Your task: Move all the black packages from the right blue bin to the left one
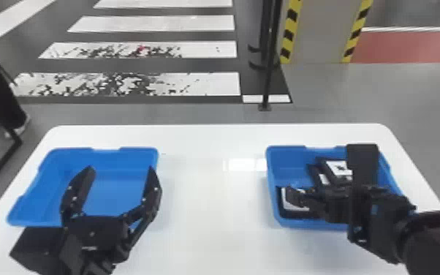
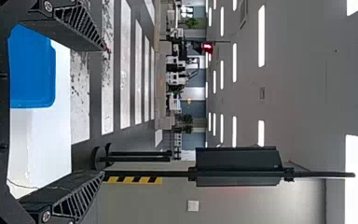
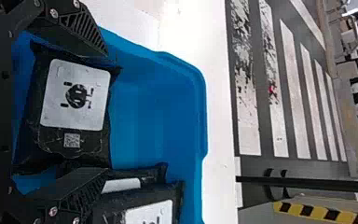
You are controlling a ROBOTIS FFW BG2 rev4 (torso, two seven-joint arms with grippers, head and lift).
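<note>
Grey floor [image 1: 347,91] with white stripes is behind the white table [image 1: 208,219]. On the table are two blue bins, and the right bin [image 1: 288,159], in the lower right of the head view, has the black packages in it. One near package [image 3: 74,142] lies flat in its near left corner, with its white label up. It is just past the right tool [image 3: 107,112], down in the space between the two fingers. Those fingers are spread wide and are not pinching it. The right arm is the near one for this job. The package's long side looks to go from one finger across to the other, so the tool may have to turn a bit to squeeze the short way. Two more packages [image 3: 142,205] lie close by in the same bin. The left tool [image 1: 121,167] is spread too, with no package, over the left bin [image 1: 126,158], lower left of the head view.
</note>
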